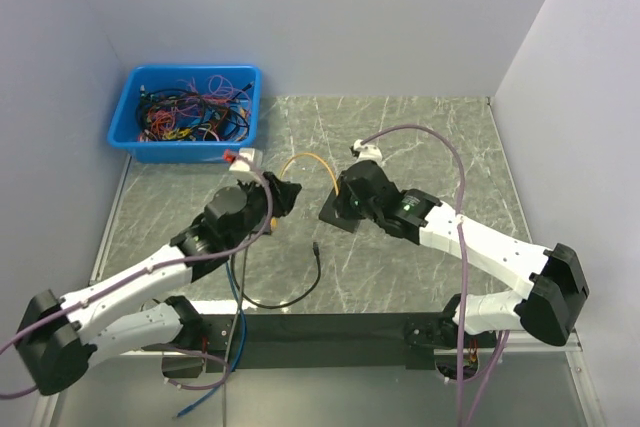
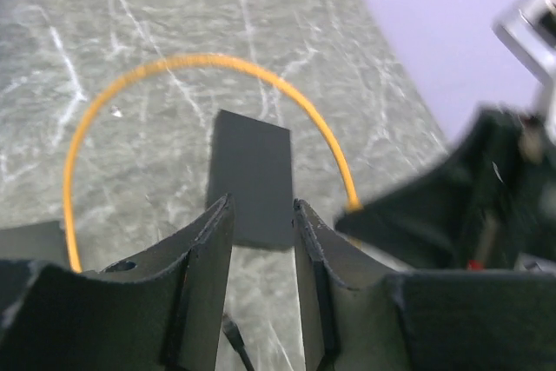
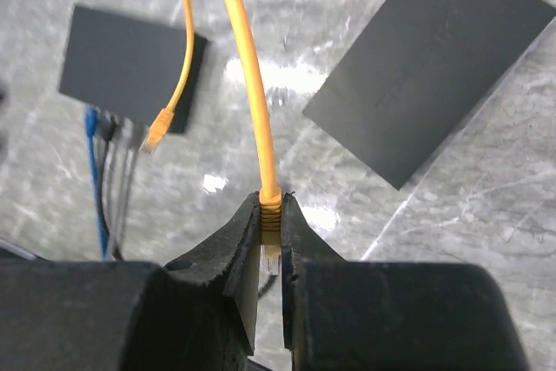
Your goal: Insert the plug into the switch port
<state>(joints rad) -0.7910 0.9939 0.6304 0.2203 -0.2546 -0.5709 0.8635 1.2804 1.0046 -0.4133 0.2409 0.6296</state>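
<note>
1. Orange plug point(image 3: 271, 208) is pinched by its boot in the right gripper point(image 3: 271, 219), probably so it can be aimed at a port.
2. Cable point(image 3: 248, 58) trails off to 12 o'clock.
3. Left gripper point(image 2: 262, 206) has its jaws part-spread in the air, about nothing.
4. Switch point(image 3: 130, 67) lies at 10 o'clock, well apart from the plug.

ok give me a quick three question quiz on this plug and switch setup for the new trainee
1. True or false: the right gripper is shut on the plug of the orange cable.
2. The blue bin of wires sits at which part of the table? A far left corner; B far right corner; C near edge.
3. How many flat dark boxes lie in the right wrist view?
Key: 1 true; 2 A; 3 two.
</note>
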